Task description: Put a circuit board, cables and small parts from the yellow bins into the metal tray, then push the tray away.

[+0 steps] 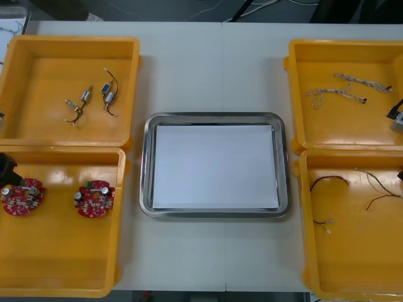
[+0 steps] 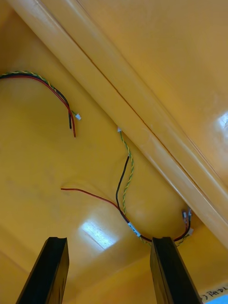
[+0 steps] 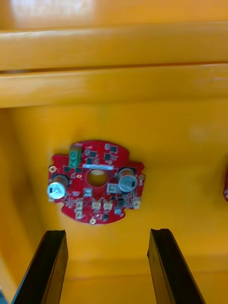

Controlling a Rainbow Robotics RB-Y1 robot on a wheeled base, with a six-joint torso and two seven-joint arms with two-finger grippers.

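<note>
Circuit board 1 (image 3: 95,185), round and red, is lying flat in the left near bin (image 1: 56,264), close to its outer wall. Circuit board 2 (image 1: 96,199), alike, is lying in the same bin, apart from the first.

Left pincer (image 3: 108,232): it is hovering over that bin with its 2 black fingers standing wide apart and gripping nothing. Board 1 is showing just beyond the fingertips.

Right pincer (image 2: 109,240): it is hanging over the right near bin (image 1: 352,251) with its fingers likewise spread wide and nothing between them. Loose black, red and yellow cables (image 1: 329,182) are lying on the bin floor beyond them.

Small metal parts (image 1: 94,97): they are lying in the left far bin (image 1: 44,69).

Twisted cables (image 1: 334,94): they are lying in the right far bin (image 1: 340,126).

Metal tray (image 1: 146,170): white inside, it is sitting on the surface (image 1: 208,69) between the 2 pairs of bins and is holding nothing.
</note>
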